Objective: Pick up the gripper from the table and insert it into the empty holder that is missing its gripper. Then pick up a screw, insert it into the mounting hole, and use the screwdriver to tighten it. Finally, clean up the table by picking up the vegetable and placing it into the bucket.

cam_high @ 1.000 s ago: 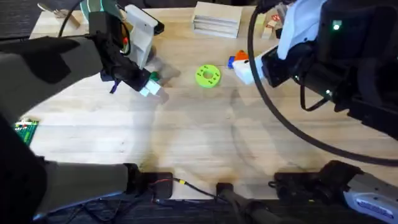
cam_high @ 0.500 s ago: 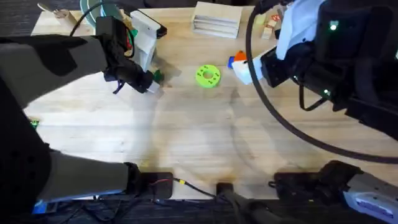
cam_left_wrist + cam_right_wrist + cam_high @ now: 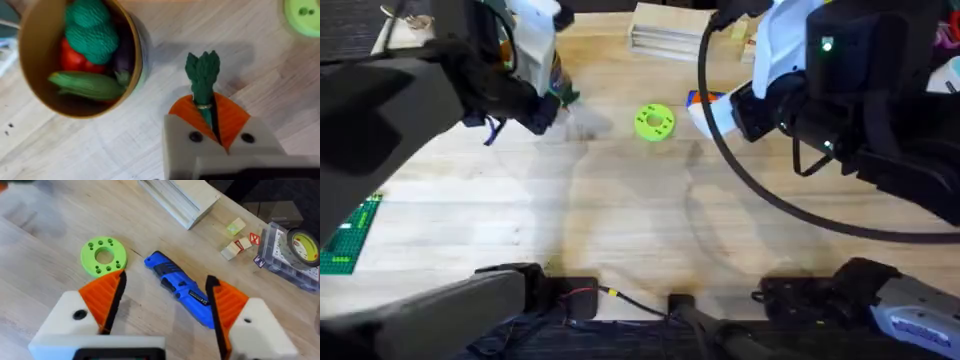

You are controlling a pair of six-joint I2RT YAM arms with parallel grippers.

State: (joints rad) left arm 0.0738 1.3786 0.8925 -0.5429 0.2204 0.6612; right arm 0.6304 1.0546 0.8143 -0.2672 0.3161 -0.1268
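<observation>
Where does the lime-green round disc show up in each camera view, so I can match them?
Overhead: the green disc lies on the table, upper middle.
Left wrist: a sliver of it at the upper right corner.
Right wrist: left of centre, past the orange pads.
Shared landmark: the blue screwdriver beside the disc.

The left pincer (image 3: 212,117) grips the vegetable (image 3: 202,75) beside the bucket (image 3: 131,35).

A pale wooden table (image 3: 620,210) with visible grain takes up the scene, evenly lit with soft shadows on it. Beyond its far edge the floor (image 3: 350,25) is dark. Along the near edge dark cables (image 3: 620,295) run, and a green Lego baseplate (image 3: 345,235) lies at the near left.
</observation>
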